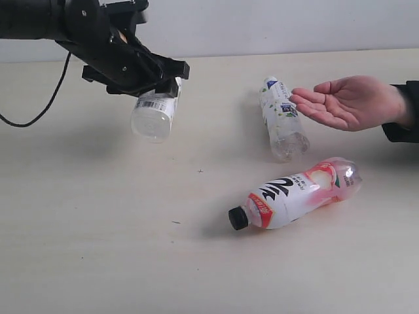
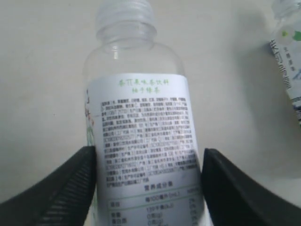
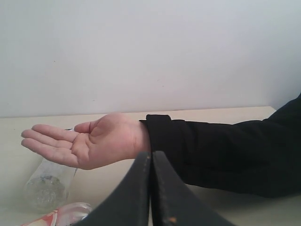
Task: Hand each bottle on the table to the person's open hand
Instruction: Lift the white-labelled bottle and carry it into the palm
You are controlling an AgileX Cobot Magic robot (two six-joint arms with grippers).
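My left gripper (image 1: 169,88) is shut on the white-labelled bottle (image 1: 155,111) and holds it tilted above the table (image 1: 98,248); in the left wrist view both fingers press the bottle's label (image 2: 146,141). The white-and-blue-labelled bottle (image 1: 281,118) with a white cap lies just left of the person's open hand (image 1: 344,101). The pink-red bottle (image 1: 294,194) with a black cap lies nearer the front. My right gripper (image 3: 150,157) is shut and empty, facing the open hand (image 3: 89,143); it does not show in the exterior view. The white-and-blue-labelled bottle is in view.
A black sleeve (image 1: 402,114) runs off the right edge. A black cable (image 1: 39,111) hangs from my left arm at the far left. A white wall (image 1: 294,26) backs the table.
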